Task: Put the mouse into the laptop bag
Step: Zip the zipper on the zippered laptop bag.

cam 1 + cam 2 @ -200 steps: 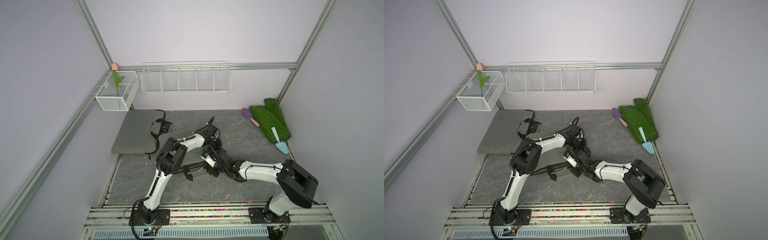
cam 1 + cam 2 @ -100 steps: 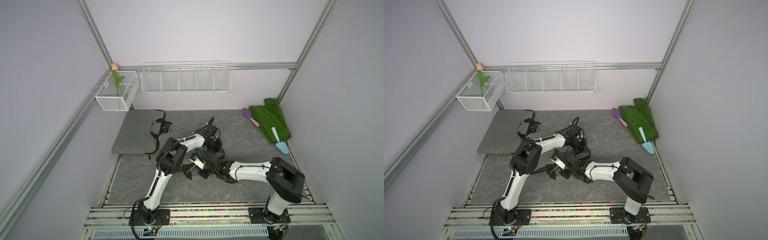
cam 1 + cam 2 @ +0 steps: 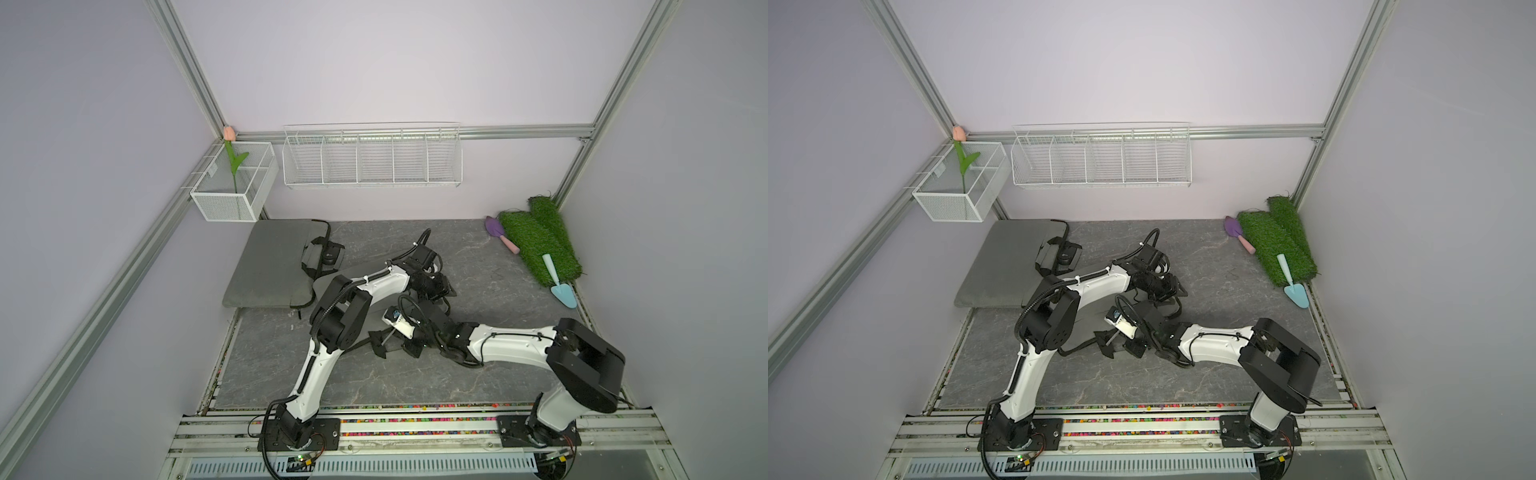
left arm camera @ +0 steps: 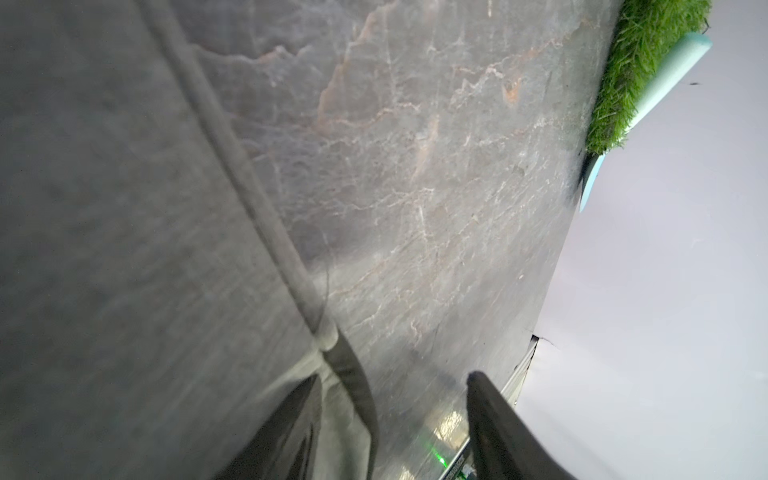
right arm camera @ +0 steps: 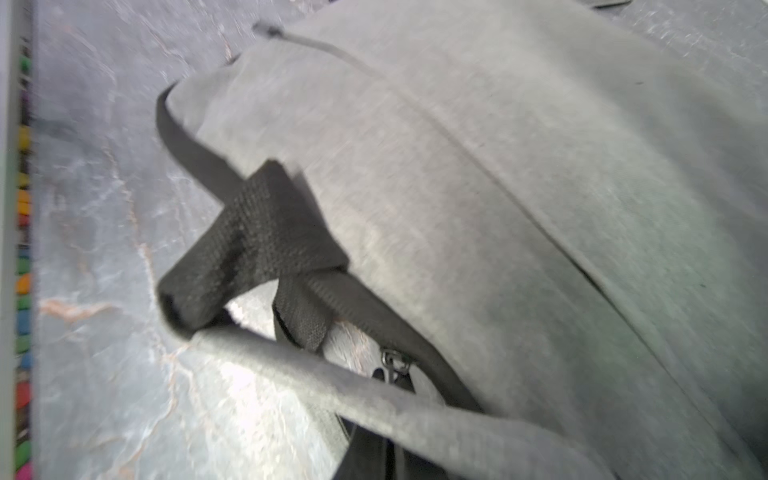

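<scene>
- Mouse (image 3: 331, 258), judging by shape, lies on black straps (image 3: 311, 266) toward surface's (image 3: 478, 266) back-left corner.
- Left tool (image 4: 395, 378) apart; right tool (image 3: 395, 343) pinched together.
- Hold laptop bag (image 5: 498, 166) mouth open before fetching.

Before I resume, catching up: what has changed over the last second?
The right claw, shut, swung toward the robot's left along the near edge of the laptop bag. The left claw stands open at the bag's edge; it was shut before. The left arm and mouse stayed put.
</scene>
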You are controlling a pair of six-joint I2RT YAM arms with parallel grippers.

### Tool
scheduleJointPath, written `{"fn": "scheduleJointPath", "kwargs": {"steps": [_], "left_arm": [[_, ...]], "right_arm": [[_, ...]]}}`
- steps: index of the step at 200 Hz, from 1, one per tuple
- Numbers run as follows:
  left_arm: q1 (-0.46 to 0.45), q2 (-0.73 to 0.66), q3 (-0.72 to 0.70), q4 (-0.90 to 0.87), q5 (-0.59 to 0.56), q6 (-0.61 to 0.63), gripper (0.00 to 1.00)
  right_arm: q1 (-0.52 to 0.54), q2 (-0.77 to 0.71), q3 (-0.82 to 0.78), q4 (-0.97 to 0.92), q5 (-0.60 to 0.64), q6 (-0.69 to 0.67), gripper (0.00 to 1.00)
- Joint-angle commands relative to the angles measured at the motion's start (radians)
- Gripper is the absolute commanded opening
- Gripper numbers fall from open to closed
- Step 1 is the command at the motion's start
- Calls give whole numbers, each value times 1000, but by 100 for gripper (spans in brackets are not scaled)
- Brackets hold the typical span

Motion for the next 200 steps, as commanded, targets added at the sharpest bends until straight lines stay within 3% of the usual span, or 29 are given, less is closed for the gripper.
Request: {"fn": "scheduleJointPath", "kwargs": {"steps": [1,28,53,91,132,166,200], "left_arm": [[79,-55,15,-125,-89,33,66],[129,-99,159,-264,-149,66,80],[169,-164,200,-340,-180,80,82],[199,-372,-132,-197,-231,40,82],[188,-497,-581,243,-83,-127,81],[149,-475,-641,309,-93,-175,81],[137,-280,-612,379,-100,-216,76]], "right_arm": [[-37,-97,-47,105,-98,-23,7],[-90,-137,-76,106,-132,-25,6],[-167,-148,-101,115,-184,-23,7],[-246,-118,-98,93,-213,-34,7],[-251,-118,-100,76,-204,-33,6],[-251,-116,-92,64,-208,-20,7],[-211,-116,-93,44,-186,-10,7]]}}
